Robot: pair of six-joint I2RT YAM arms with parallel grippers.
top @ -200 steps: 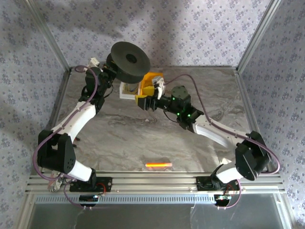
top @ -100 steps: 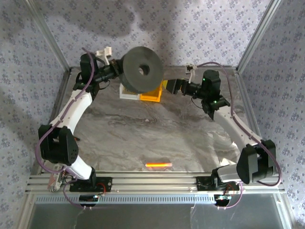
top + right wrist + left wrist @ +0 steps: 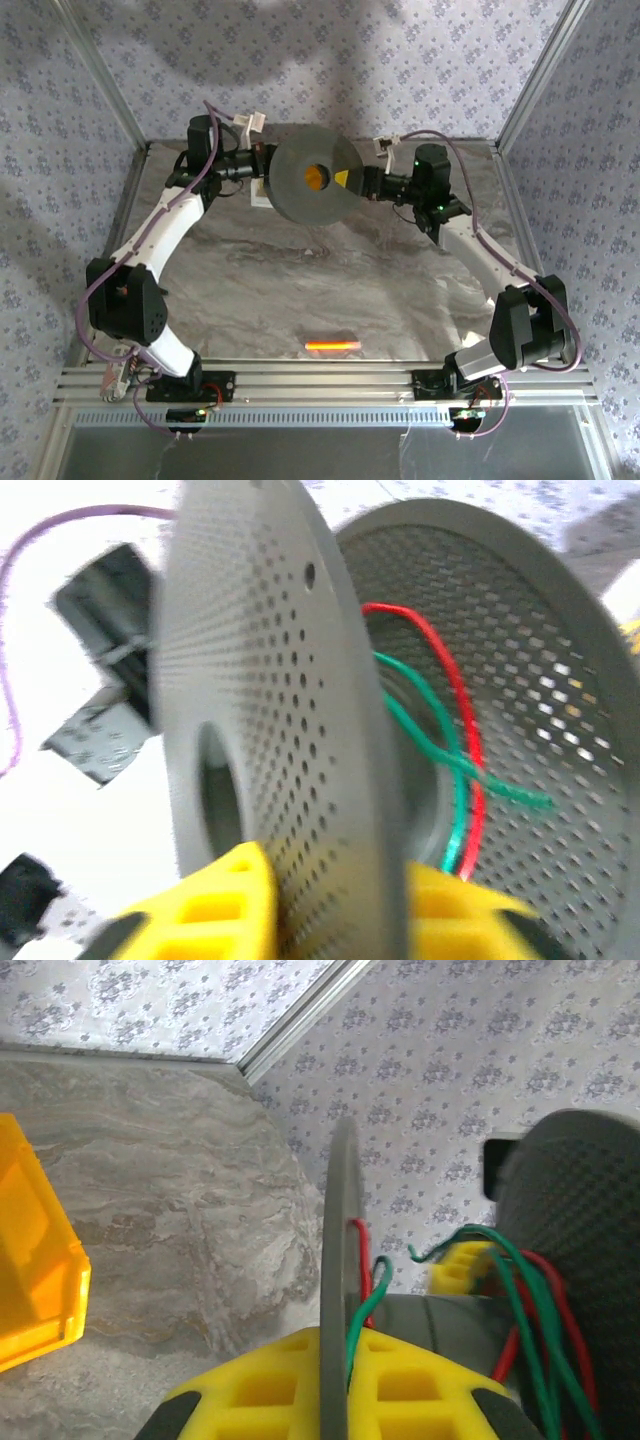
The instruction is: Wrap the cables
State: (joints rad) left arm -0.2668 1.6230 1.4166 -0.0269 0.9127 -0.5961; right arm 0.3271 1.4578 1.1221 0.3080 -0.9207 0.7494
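Clamping the spool (image 3: pixel 317 188) from one side, left gripper (image 3: pixel 338 1365) suspends it while right gripper (image 3: pixel 335 900) closes on the other, likely so the cables (image 3: pixel 440 750) can wind.

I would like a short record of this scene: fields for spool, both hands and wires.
spool: lifted over the rear of the table, between both hands
left hand: shut on a spool flange
right hand: closing on a spool flange
green cable: between the flanges, at the hub, end free
red wire: beside the green cable
yellow bin: on the table

Cables (image 3: pixel 440 752) in spool (image 3: pixel 300 195) — bin (image 3: pixel 30 1260) apparently behind it, on table (image 3: pixel 300 280).
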